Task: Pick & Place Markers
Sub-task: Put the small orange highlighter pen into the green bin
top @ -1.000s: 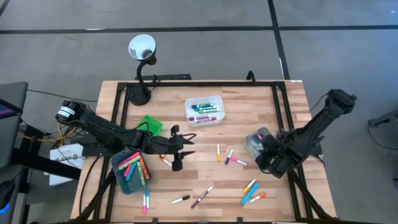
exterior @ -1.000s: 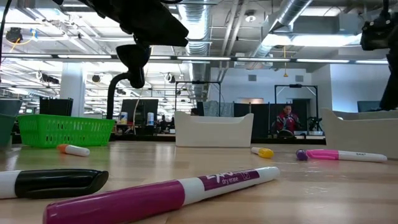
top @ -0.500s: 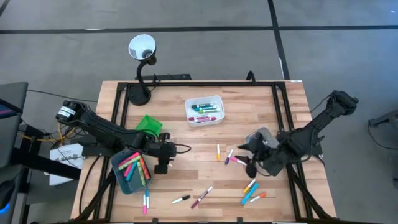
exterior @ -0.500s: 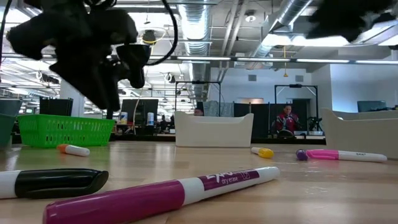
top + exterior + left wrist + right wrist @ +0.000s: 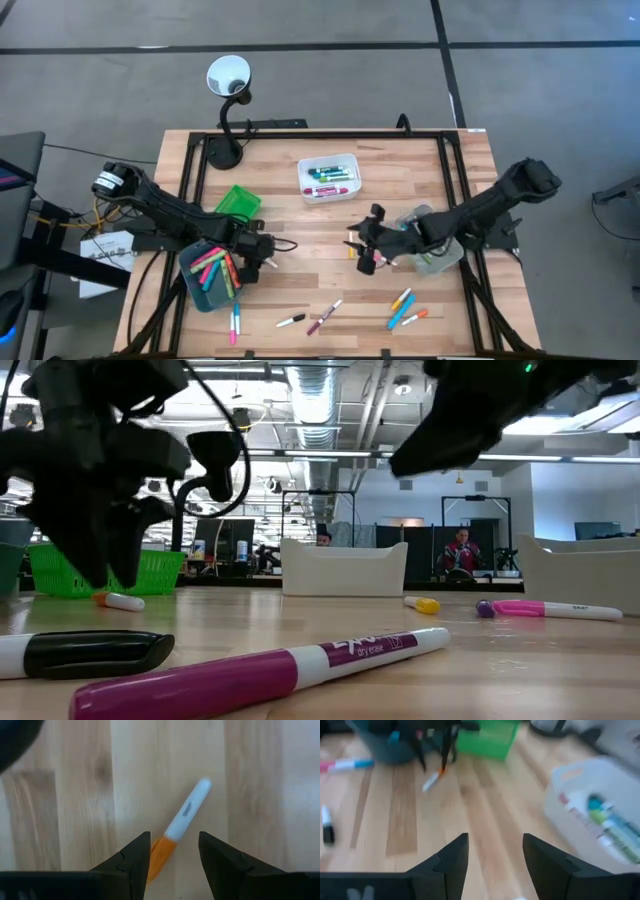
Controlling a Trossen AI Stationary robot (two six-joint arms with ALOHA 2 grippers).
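Pale wooden planks make up the desk (image 5: pixel 330 220) under me, with markers (image 5: pixel 404 307) scattered along its near edge and more lying in the white tray (image 5: pixel 329 177) and the teal tray (image 5: pixel 212 272). My left jaws (image 5: pixel 172 865) stand spread just above an orange-capped marker (image 5: pixel 181 822), beside the teal tray and near the green basket (image 5: pixel 239 201). My right jaws (image 5: pixel 495 855) are spread too, pinching nothing, reaching out over the middle of the desk near a few loose markers, the clear tray (image 5: pixel 430 245) behind them.
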